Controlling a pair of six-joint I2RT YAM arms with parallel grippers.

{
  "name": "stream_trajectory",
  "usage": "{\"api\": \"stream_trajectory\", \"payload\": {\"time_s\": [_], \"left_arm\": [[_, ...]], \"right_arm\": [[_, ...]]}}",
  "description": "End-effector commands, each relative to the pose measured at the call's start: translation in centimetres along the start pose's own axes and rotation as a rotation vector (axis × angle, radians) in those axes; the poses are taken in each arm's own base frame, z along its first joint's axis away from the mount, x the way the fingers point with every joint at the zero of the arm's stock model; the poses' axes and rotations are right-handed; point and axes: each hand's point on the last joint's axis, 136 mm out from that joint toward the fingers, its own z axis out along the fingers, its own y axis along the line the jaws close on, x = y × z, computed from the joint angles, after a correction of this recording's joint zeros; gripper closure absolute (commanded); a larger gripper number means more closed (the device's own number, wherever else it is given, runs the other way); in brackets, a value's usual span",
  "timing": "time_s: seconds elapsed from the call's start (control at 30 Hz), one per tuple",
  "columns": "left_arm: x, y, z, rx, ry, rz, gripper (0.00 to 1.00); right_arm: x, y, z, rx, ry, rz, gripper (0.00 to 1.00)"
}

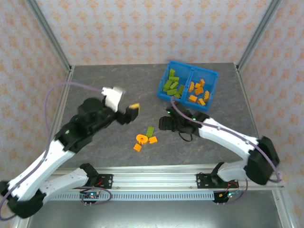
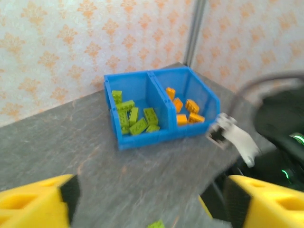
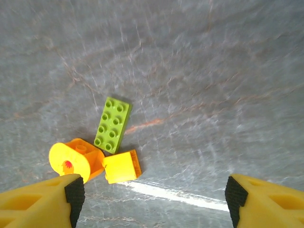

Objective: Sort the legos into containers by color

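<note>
A blue translucent plastic bin (image 2: pixel 166 135) with a central divider sits at the far right of the grey stone-patterned bench (image 1: pixel 142 80). Its left compartment (image 2: pixel 133 88) holds lime green rectangular bricks (image 2: pixel 135 118). Its right compartment (image 2: pixel 190 83) holds orange bricks (image 2: pixel 184 112).

Near the middle of the bench lie loose pieces. A lime green eight-stud brick (image 3: pixel 112 125) sits just beside a small orange brick (image 3: pixel 122 166), and a round orange ring piece (image 3: pixel 73 159) rests against that brick's left side. A separate orange brick (image 1: pixel 137 147) lies nearer.

The left pincer (image 2: pixel 148 202) is raised, its yellow fingers (image 2: pixel 33 202) spread wide and holding nothing. The right pincer (image 3: pixel 152 202) hovers above the loose group, jaws wide apart and empty.
</note>
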Motion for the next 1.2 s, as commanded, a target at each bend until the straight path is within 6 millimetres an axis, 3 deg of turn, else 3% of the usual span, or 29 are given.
{"api": "stream_trajectory", "payload": {"time_s": [0.0,0.07,0.2,0.3,0.47,0.6,0.73,0.9,1.0,1.17], "left_arm": [[7.5,-1.5,-3.3,0.133,0.184,0.276,0.07],[10.0,-2.7,-5.3,0.232,0.175,0.439,0.0],[13.8,-5.1,-7.7,0.41,0.049,0.721,0.0],[15.1,-5.7,-7.5,0.429,-0.033,0.788,0.0],[16.9,-5.3,-6.7,0.437,0.033,0.808,0.0],[17.5,-5.4,-6.2,0.45,0.054,0.815,0.0],[17.6,-5.3,-5.8,0.442,0.048,0.829,0.0],[17.5,-5.2,-5.7,0.433,0.04,0.834,0.0],[17.2,-5.2,-5.7,0.428,0.032,0.836,0.0],[16.2,-5.3,-5.9,0.415,-0.006,0.828,0.0]], "right_arm": [[0.2,3.0,1.4,0.002,0.029,0.029,0.2],[0.8,3.7,3.0,0.052,0.065,0.023,0.19],[1.6,4.5,6.0,0.169,0.119,-0.003,0.2],[2.0,4.6,7.8,0.257,0.131,-0.033,0.22],[2.6,5.0,10.2,0.316,0.155,-0.022,0.29],[3.1,4.7,11.7,0.341,0.166,-0.009,0.34],[3.4,3.9,12.3,0.387,0.174,-0.024,0.45],[4.1,3.1,13.0,0.408,0.189,-0.014,0.67],[4.1,2.8,12.9,0.416,0.175,-0.004,0.72],[1.7,3.1,10.8,0.387,0.064,0.006,0.75]]}}
